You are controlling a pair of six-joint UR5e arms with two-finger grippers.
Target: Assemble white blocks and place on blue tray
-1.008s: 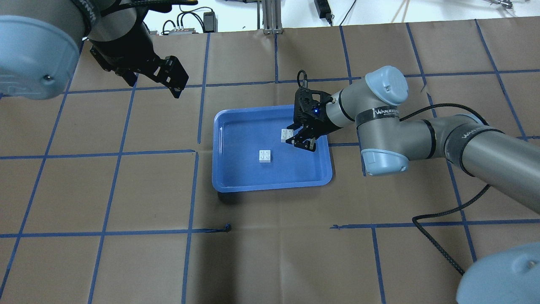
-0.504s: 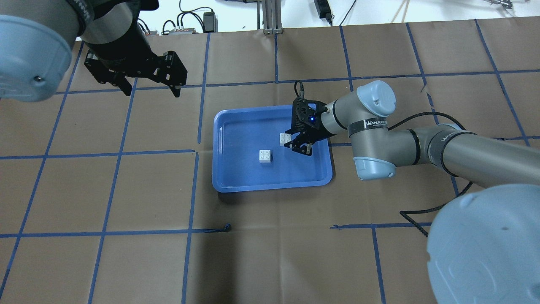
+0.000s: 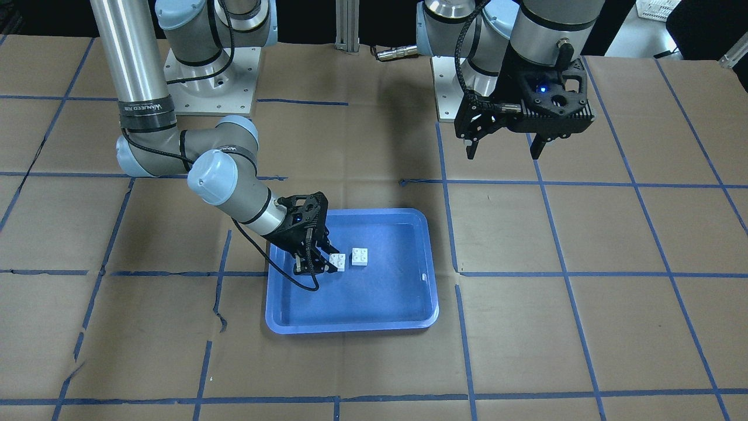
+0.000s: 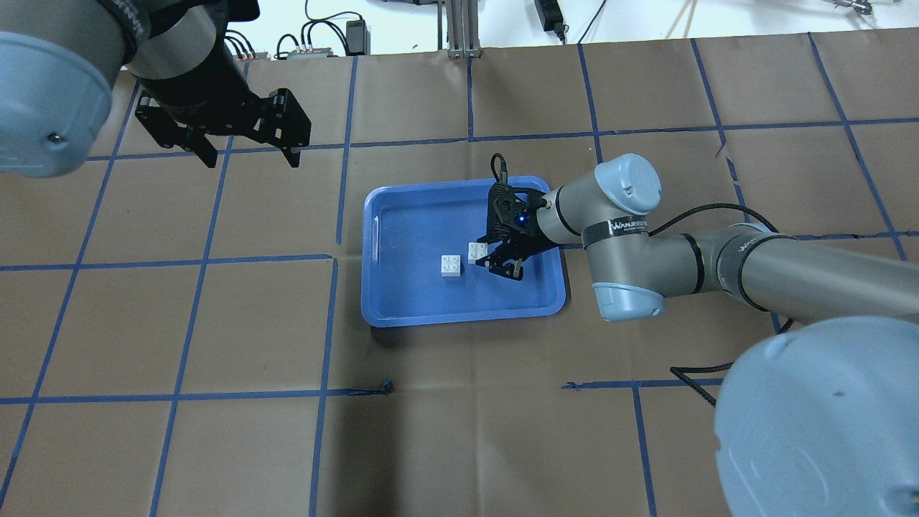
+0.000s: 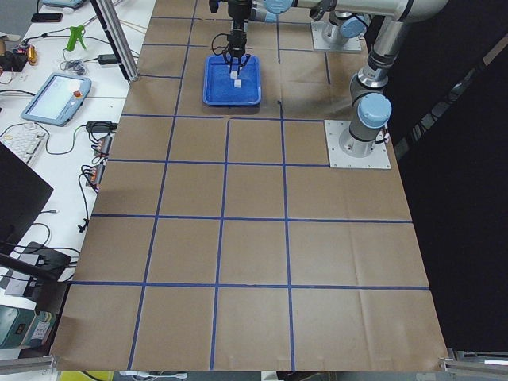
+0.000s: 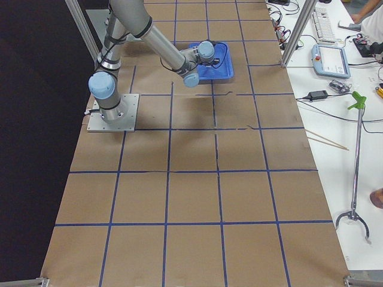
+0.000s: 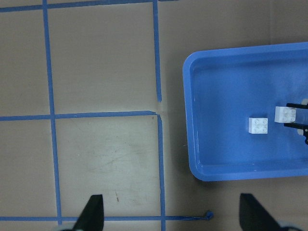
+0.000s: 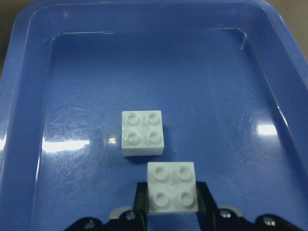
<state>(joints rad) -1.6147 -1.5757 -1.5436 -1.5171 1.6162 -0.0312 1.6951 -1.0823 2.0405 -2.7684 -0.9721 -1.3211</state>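
- Right wrist-mounted view: right gripper [image 8: 172,201] clamped on one small white square four-stud plastic brick [image 8: 172,185], pinched by its side faces, over the shallow rectangular blue plastic tray [image 8: 226,82].
- Second white four-stud brick [image 8: 142,133] sits loose on the tray floor, studs up, just beside the held one, not touching.
- Left gripper [image 3: 502,154] spread wide, empty, over the brown table paper [image 3: 584,263], well apart from the tray.
- Risk: held brick carried too low would shove the loose one along the glossy floor; studs off-square would stop the press seating.
- Count: two bricks, one tray, two grippers.
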